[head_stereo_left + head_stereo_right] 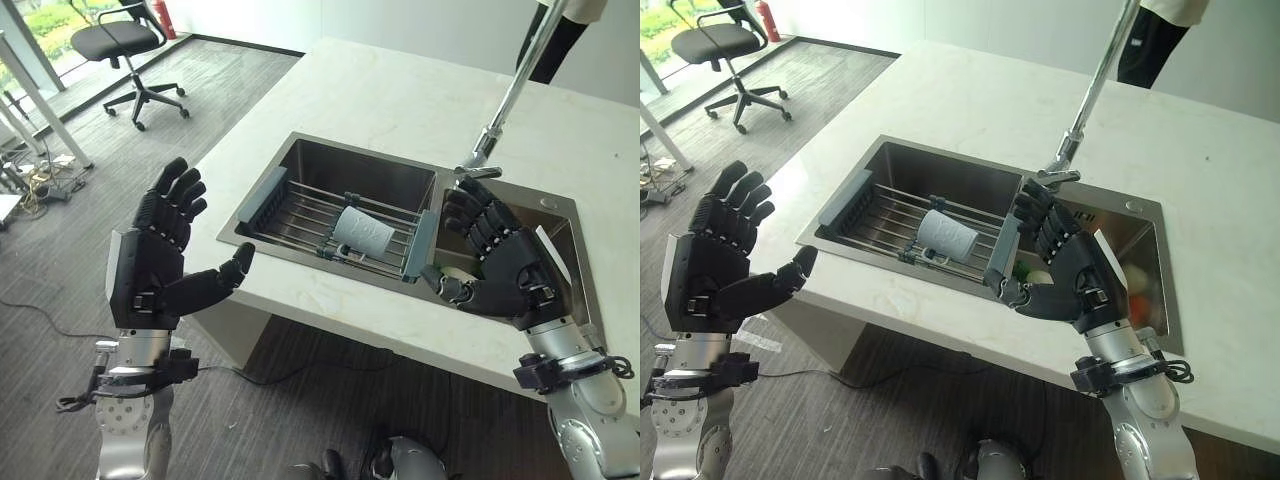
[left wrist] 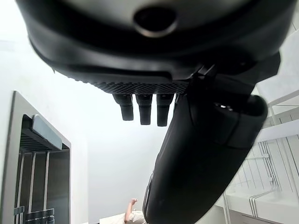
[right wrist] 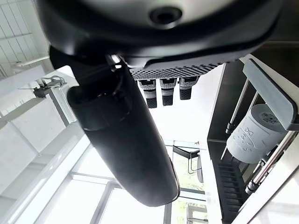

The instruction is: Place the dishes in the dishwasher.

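A white patterned cup (image 1: 363, 232) lies on its side on the metal rack (image 1: 300, 215) set across the sink's left basin; it also shows as the cup (image 3: 256, 133) in the right wrist view. My left hand (image 1: 160, 250) is raised off the counter's left edge, open, palm toward the sink, holding nothing. My right hand (image 1: 500, 262) hovers open over the right basin, just right of the rack's end, empty. Under it I glimpse something white and green (image 1: 1035, 275) in the basin, and something red (image 1: 1137, 305) further right.
The steel sink (image 1: 370, 165) sits in a pale stone counter (image 1: 400, 100). A tall tap (image 1: 510, 100) rises behind the right basin. A person (image 1: 560, 30) stands beyond the counter. An office chair (image 1: 125, 45) stands on the floor at far left.
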Motion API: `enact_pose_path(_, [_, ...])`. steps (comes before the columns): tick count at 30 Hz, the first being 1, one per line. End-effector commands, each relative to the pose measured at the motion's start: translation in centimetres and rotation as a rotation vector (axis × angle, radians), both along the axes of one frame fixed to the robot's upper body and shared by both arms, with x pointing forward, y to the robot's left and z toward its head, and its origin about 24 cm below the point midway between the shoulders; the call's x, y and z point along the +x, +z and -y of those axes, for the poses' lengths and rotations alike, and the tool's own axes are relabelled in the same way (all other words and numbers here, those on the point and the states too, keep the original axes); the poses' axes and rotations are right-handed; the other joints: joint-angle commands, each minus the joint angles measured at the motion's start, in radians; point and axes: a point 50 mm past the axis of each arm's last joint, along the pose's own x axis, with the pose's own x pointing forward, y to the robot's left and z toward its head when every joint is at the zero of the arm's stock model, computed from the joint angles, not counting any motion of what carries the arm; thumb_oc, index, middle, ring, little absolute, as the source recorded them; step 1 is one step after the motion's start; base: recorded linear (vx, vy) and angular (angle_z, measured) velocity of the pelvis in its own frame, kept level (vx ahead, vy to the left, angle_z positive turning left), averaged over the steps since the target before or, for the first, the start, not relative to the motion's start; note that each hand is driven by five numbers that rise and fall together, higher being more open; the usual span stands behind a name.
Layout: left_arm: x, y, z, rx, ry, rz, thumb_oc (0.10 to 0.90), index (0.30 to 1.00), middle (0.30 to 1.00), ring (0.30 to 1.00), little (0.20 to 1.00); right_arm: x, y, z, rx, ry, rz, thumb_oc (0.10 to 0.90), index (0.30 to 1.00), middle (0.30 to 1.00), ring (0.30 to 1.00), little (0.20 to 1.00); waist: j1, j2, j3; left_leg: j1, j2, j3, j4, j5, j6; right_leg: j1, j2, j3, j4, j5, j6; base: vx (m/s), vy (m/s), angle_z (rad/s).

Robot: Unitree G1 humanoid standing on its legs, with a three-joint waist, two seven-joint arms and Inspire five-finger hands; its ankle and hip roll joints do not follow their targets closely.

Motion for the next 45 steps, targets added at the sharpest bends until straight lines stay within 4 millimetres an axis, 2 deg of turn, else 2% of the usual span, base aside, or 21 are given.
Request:
enact_pose_path(1, [-0.9,5.4,1.2,0.082,-0.038,0.303,0.800,0.900,0.900,0.900,0.900,0.2,4.9,-0.3,0.030,0.005,0.313,0.800,0.900,0.900,0.900,0.900,0.000,-0.019,-0.061,-0.033,0.108,-0.069,0.109,-0.105,-0.115,0.149,0.033,0.043,-0.129,0.041,0.077,0.16,-0.159,-0.13])
enact_pose_path(6, [-0.6,5.5,1.6,0.024,-0.069,0.333,0.800,0.900,0.900,0.900,0.900,0.4,5.0,-0.1,-0.001,-0.006,0.320,0.800,0.900,0.900,0.900,0.900,-0.026,-0.012,-0.079,-0.014,0.110,-0.046,0.109,-0.112,-0.115,0.156,0.061,0.081,-0.129,0.022,0.057,0.15,-0.189,-0.10])
enact_pose_path(8, [-0.7,5.5,1.7,0.001,-0.067,0.355,0.800,0.900,0.900,0.900,0.900,0.1,5.0,0.4,0.005,-0.011,0.319,0.800,0.900,0.900,0.900,0.900,-0.043,-0.010,-0.080,0.014,0.112,-0.015,0.109,-0.104,-0.133,0.161,0.074,0.093,-0.129,0.010,0.047,0.14,-0.152,-0.14])
enact_pose_path(10, [-0.5,5.3,2.2,-0.026,-0.110,0.339,0.800,0.900,0.900,0.900,0.900,-0.3,5.1,0.8,-0.011,-0.026,0.324,0.800,0.900,0.900,0.900,0.900,-0.045,-0.016,-0.067,0.051,0.112,-0.006,0.109,0.028,-0.179,0.184,0.071,0.102,-0.129,-0.008,0.030,0.11,-0.097,-0.04])
enact_pose_path(11, [-0.5,5.3,2.2,-0.029,-0.105,0.341,0.800,0.900,0.900,0.900,0.900,-0.4,5.1,0.8,-0.013,-0.028,0.326,0.800,0.900,0.900,0.900,0.900,-0.043,-0.022,-0.063,0.049,0.107,-0.008,0.109,0.054,-0.184,0.184,0.066,0.105,-0.129,-0.004,0.027,0.07,-0.065,-0.06])
enact_pose_path(12, [-0.5,5.2,2.5,-0.027,-0.082,0.344,0.800,0.900,0.900,0.900,0.900,-0.4,5.2,0.9,-0.022,-0.035,0.331,0.800,0.900,0.900,0.900,0.900,-0.034,-0.030,-0.051,0.035,0.107,-0.037,0.109,0.121,-0.207,0.191,0.062,0.121,-0.129,-0.005,0.020,0.03,0.090,-0.25])
enact_pose_path(13, [-0.6,5.0,2.5,0.014,-0.042,0.338,0.800,0.900,0.900,0.900,0.900,-0.1,5.6,0.7,-0.027,-0.023,0.336,0.800,0.900,0.900,0.900,0.900,-0.035,-0.024,-0.031,-0.024,0.161,-0.074,0.109,0.061,-0.207,0.190,0.078,0.157,-0.129,-0.008,0.027,0.06,0.207,-0.20])
enact_pose_path(14, [-0.9,4.9,2.3,0.025,-0.024,0.332,0.800,0.900,0.900,0.900,0.900,0.1,5.7,0.6,-0.029,-0.010,0.335,0.800,0.900,0.900,0.900,0.900,-0.033,-0.013,-0.028,-0.064,0.194,-0.106,0.109,0.016,-0.207,0.188,0.091,0.183,-0.129,-0.011,0.036,0.09,0.373,-0.51])
enact_pose_path(15, [-1.3,4.9,1.9,0.039,-0.008,0.329,0.800,0.900,0.900,0.900,0.900,0.1,5.7,0.4,-0.037,0.010,0.337,0.800,0.900,0.900,0.900,0.900,-0.021,0.000,-0.029,-0.130,0.234,-0.174,0.109,0.029,-0.224,0.193,0.103,0.220,-0.129,-0.020,0.043,0.09,0.333,-0.53])
enact_pose_path(16, [-1.4,4.9,1.8,0.056,0.001,0.331,0.800,0.900,0.900,0.900,0.900,0.1,5.7,0.3,-0.041,0.027,0.342,0.800,0.900,0.900,0.900,0.900,-0.017,0.006,-0.029,-0.161,0.253,-0.192,0.109,0.051,-0.231,0.200,0.102,0.230,-0.129,-0.030,0.043,0.07,0.290,-0.77])
enact_pose_path(18, [-1.3,5.1,1.9,0.092,-0.008,0.342,0.800,0.900,0.900,0.900,0.900,0.1,6.0,0.0,-0.056,0.040,0.356,0.800,0.900,0.900,0.900,0.900,-0.012,0.015,-0.030,-0.172,0.267,-0.193,0.109,0.042,-0.231,0.202,0.081,0.220,-0.129,-0.043,0.049,0.00,0.236,-0.82])
enact_pose_path(21, [-0.7,5.3,2.3,0.194,-0.077,0.325,0.800,0.900,0.900,0.900,0.900,-0.2,5.7,0.7,-0.042,0.013,0.342,0.800,0.900,0.900,0.900,0.900,-0.039,0.030,-0.048,-0.154,0.299,-0.149,0.109,0.039,-0.249,0.206,0.028,0.167,-0.129,-0.036,0.069,0.02,0.255,-0.91])
enact_pose_path(25, [-0.6,6.0,1.4,0.214,-0.087,0.339,0.800,0.900,0.900,0.900,0.900,-0.9,5.1,1.0,-0.025,-0.008,0.322,0.800,0.900,0.900,0.900,0.900,-0.057,0.038,-0.062,-0.124,0.270,-0.143,0.109,0.003,-0.235,0.206,-0.006,0.169,-0.129,-0.022,0.098,0.07,0.184,-0.05])
enact_pose_path(29, [0.2,6.3,1.1,0.296,-0.092,0.276,0.800,0.900,0.900,0.900,0.900,-0.5,4.9,0.6,-0.024,-0.028,0.313,0.800,0.900,0.900,0.900,0.900,-0.056,0.032,-0.069,-0.102,0.244,-0.125,0.109,-0.038,-0.205,0.198,-0.038,0.174,-0.129,-0.008,0.122,0.03,0.120,-0.10])
enact_pose_path(37, [1.1,6.6,0.1,0.542,-0.049,0.109,0.800,0.900,0.900,0.900,0.900,0.0,5.8,1.1,-0.077,-0.034,0.317,0.800,0.900,0.900,0.900,0.900,-0.049,0.033,-0.077,-0.094,0.233,-0.115,0.109,-0.058,-0.187,0.185,-0.047,0.188,-0.129,-0.004,0.132,0.00,0.061,0.00])
enact_pose_path(40, [1.4,7.1,0.1,0.609,-0.064,0.079,0.800,0.900,0.900,0.900,0.900,0.1,6.4,1.2,-0.082,-0.043,0.328,0.800,0.900,0.900,0.900,0.900,-0.045,0.033,-0.080,-0.092,0.236,-0.113,0.109,-0.059,-0.186,0.186,-0.048,0.183,-0.129,-0.006,0.133,-0.02,0.004,-0.04])
enact_pose_path(42, [1.8,7.2,0.6,0.738,-0.091,0.030,0.800,0.900,0.900,0.900,0.900,0.4,6.6,1.1,-0.095,-0.034,0.322,0.800,0.900,0.900,0.900,0.900,-0.048,0.035,-0.088,-0.087,0.238,-0.106,0.109,-0.062,-0.185,0.189,-0.044,0.180,-0.129,-0.010,0.132,-0.01,-0.008,-0.04])
enact_pose_path(45, [2.4,7.3,0.8,0.833,-0.127,-0.045,0.800,0.900,0.900,0.900,0.900,0.5,6.8,1.1,-0.108,-0.023,0.316,0.800,0.900,0.900,0.900,0.900,-0.054,0.043,-0.091,-0.084,0.239,-0.097,0.109,-0.062,-0.187,0.190,-0.041,0.180,-0.129,-0.011,0.134,0.00,0.000,0.00])
